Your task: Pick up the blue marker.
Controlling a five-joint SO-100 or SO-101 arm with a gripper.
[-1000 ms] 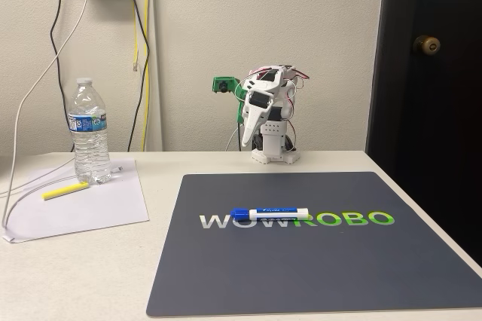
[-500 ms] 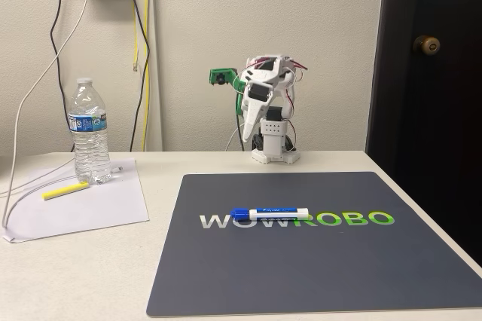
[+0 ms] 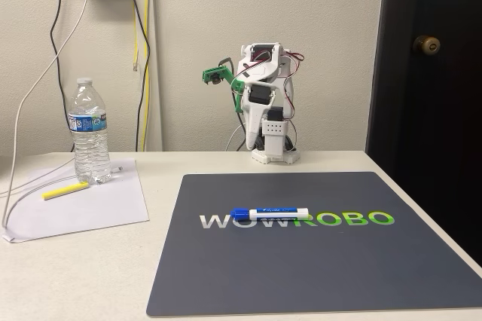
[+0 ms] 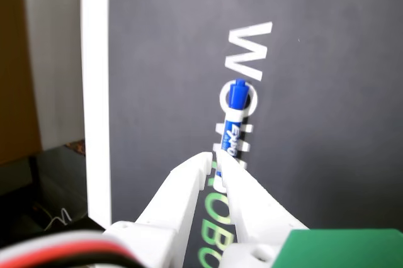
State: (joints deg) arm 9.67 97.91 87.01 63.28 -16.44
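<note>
I have the pincer raised well above the table, back near the arm's base, with nothing in it. In the wrist view its two white fingers converge until the tips are nearly touching, only a thin gap showing between them, so I read it as practically closed and empty.

The blue marker lies flat on the dark mat, across the printed lettering, well forward of and below the pincer. In the wrist view the blue marker sits just ahead of the fingertips, its long axis running almost straight away from them, cap at the far end. In the fixed view the same axis runs left to right, cap to the left.

My judgement: the reach has barely begun. The marker lines up along the gap between the fingers, not across it, so I expect to need the fingers opened but little or no wrist roll before descending over the barrel.
</note>
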